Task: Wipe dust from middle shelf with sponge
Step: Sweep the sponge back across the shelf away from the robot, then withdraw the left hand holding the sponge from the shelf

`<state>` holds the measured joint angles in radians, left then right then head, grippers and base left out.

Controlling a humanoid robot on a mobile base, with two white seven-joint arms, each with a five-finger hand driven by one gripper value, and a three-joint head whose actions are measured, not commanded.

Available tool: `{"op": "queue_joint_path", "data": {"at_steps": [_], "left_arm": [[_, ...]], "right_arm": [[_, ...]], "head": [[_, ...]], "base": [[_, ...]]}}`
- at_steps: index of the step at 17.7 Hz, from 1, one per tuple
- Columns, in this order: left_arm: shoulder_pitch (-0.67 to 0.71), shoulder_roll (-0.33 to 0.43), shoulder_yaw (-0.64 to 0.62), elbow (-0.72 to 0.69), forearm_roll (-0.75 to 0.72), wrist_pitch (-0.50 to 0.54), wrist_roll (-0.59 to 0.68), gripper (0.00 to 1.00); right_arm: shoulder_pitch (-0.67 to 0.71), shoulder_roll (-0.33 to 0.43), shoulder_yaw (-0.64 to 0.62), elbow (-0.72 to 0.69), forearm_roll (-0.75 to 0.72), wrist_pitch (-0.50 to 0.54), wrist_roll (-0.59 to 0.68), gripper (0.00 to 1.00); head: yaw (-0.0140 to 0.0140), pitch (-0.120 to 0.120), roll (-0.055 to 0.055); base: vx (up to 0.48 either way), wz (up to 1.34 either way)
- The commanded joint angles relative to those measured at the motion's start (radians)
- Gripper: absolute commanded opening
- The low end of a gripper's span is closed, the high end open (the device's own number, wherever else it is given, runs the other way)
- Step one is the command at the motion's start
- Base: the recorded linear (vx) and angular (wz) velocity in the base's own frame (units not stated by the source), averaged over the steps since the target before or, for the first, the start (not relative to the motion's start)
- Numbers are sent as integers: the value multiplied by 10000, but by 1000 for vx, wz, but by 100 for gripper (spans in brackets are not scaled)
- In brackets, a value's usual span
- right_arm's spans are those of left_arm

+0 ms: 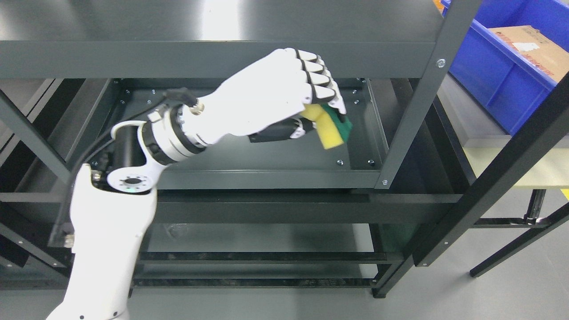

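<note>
White robot left hand, fingers clamped on yellow-and-green sponge, reaches over right end of dark metal middle shelf.

Dark metal middle shelf

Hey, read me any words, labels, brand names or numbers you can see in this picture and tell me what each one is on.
No text can be read here.
Cardboard box in the blue bin: a white label and reddish print, too blurred to read.
Sponge, left hand and shelf: no markings visible.
</note>
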<state>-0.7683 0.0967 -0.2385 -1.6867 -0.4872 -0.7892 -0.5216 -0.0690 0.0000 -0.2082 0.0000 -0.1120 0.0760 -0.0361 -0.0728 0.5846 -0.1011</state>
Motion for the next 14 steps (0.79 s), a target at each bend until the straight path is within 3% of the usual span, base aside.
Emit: {"op": "queue_joint_path", "data": {"at_steps": [1, 4, 8, 14], "left_arm": [[1066, -792, -1955, 1172, -482, 38, 567, 0], [2694, -792, -1895, 1862, -55, 38, 1194, 0], [4275, -792, -596, 2202, 2363, 38, 1810, 0], [4447, -792, 3025, 2095, 5359, 3651, 2376, 0]], "right_arm": [[0, -175, -5, -175, 0, 7, -7, 100], [0, -175, -5, -175, 0, 7, -7, 100], [0, -175, 11, -175, 0, 7, -7, 100], [0, -175, -4, -175, 0, 7, -7, 100]], "head": [[0, 0, 0], [0, 0, 0], [0, 0, 0], [0, 0, 0]], "base": [[0, 0], [0, 0], [0, 0], [0, 0]]}}
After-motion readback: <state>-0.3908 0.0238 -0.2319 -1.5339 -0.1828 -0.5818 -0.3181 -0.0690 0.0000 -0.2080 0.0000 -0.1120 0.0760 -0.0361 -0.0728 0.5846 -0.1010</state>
